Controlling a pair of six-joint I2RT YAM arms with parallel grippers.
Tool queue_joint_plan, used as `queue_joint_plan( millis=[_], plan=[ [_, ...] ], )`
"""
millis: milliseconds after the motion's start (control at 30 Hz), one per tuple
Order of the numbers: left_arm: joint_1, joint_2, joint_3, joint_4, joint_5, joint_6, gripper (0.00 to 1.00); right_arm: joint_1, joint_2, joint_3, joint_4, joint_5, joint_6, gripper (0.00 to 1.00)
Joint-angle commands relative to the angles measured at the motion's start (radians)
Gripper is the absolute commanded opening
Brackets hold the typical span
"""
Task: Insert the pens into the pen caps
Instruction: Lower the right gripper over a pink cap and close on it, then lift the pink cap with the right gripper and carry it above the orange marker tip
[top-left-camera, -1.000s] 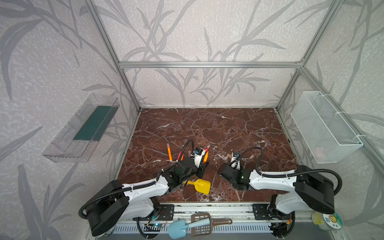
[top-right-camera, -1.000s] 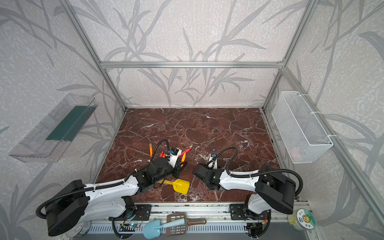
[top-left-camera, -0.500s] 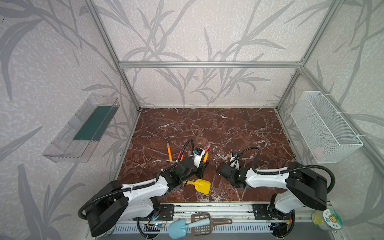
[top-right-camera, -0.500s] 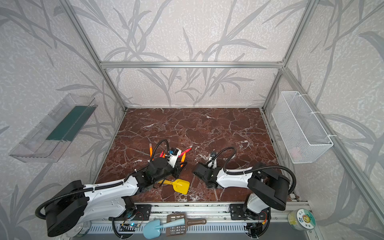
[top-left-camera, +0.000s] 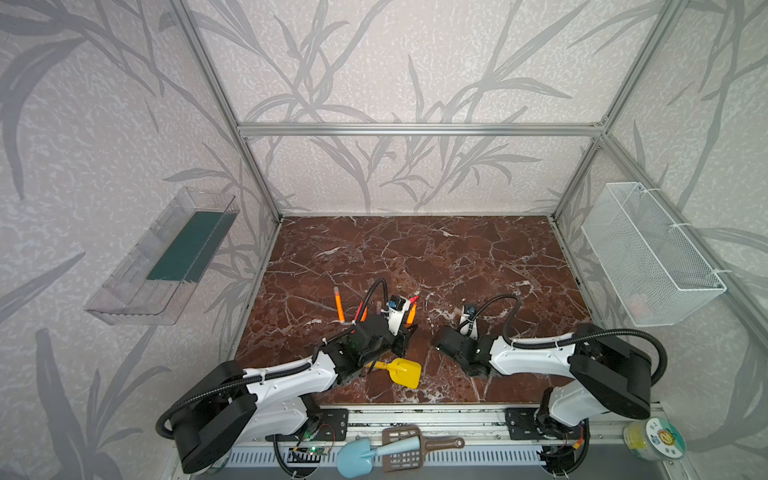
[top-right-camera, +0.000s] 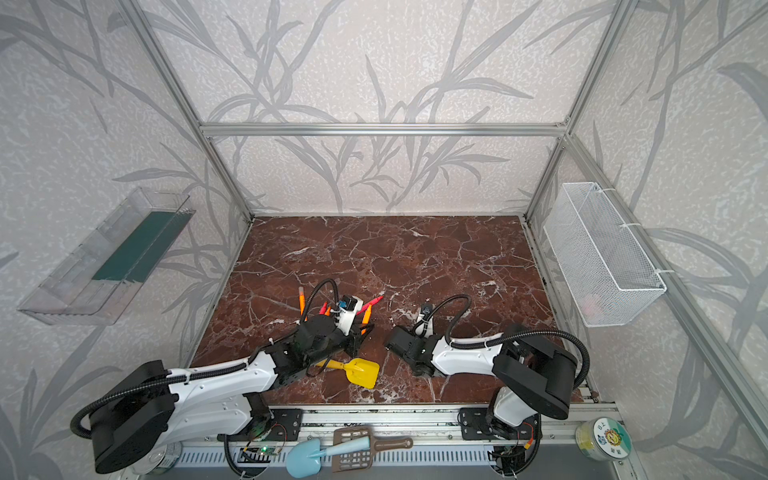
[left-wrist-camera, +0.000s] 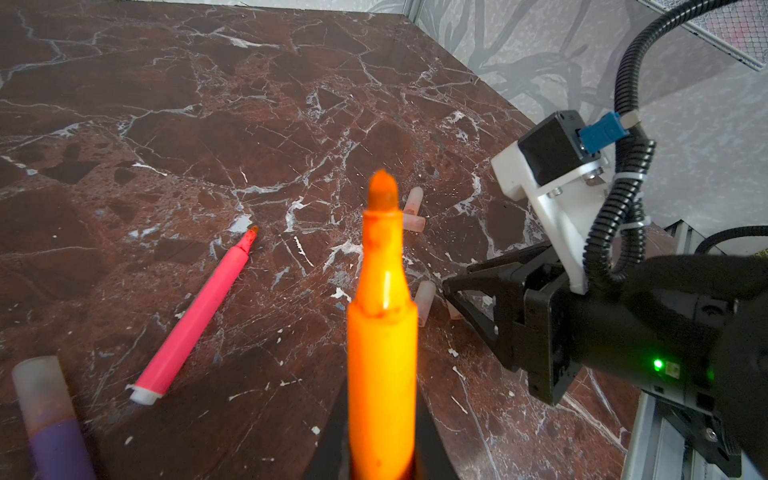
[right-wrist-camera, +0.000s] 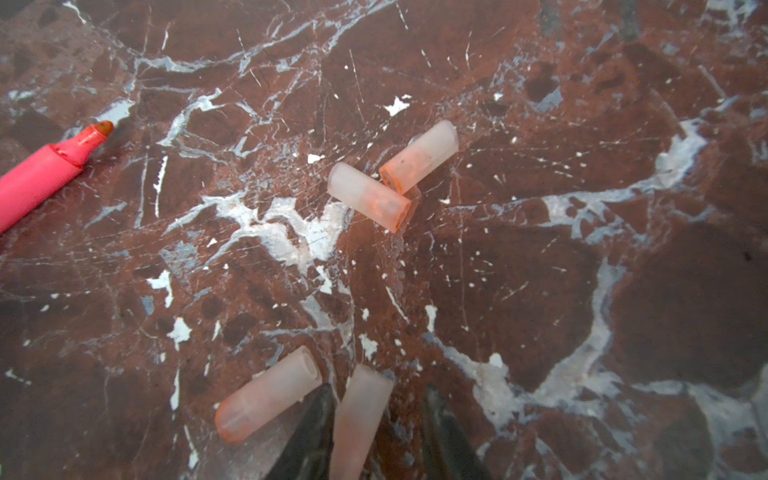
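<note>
Spare cap (right-wrist-camera: 266, 395) lies beside the cap (right-wrist-camera: 359, 415) between right fingers (right-wrist-camera: 309, 436).

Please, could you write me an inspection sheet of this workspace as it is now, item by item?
Surface: brown marble table with white veins.
Job's things: orange pen held up; pink pen lying uncapped; purple pen capped; four loose caps on the table.
Clutter: yellow toy shovel on the table; blue shovel and brown sieve on the front rail.
Grippers: left gripper shut on the orange pen; right gripper open, its jaws either side of one loose cap.
Cables: black hoses arch above both wrists; no snag seen.
Surroundings: clear tray on the left wall; wire basket on the right wall.
</note>
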Motion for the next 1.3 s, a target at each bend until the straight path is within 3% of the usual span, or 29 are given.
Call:
queue_joint_plan(
  millis=[0,300,433,633,833,1267],
  plan=[
    [0.005,-0.013,-0.007,0.004,0.005,-0.002,0.0,-0.004,-0.006,-0.012,-0.04,0.027,0.02,0.34],
    [0.004,-0.017,-0.006,0.001,0.008,-0.002,0.0,-0.015,0.039,0.029,-0.066,0.007,-0.011,0.34],
    [0.005,-0.019,-0.005,-0.002,0.008,0.0,0.0,-0.083,0.067,0.036,-0.056,-0.038,-0.036,0.33],
    [0.005,-0.02,-0.002,-0.006,0.009,0.002,0.0,-0.096,0.061,0.02,-0.047,-0.043,-0.041,0.33],
    [0.005,-0.018,-0.003,-0.006,0.006,0.004,0.0,-0.095,0.058,0.015,-0.032,-0.058,-0.044,0.23],
    [0.004,-0.021,-0.003,-0.01,0.01,0.004,0.0,-0.095,0.021,0.004,-0.03,-0.132,-0.035,0.28]
  ],
)
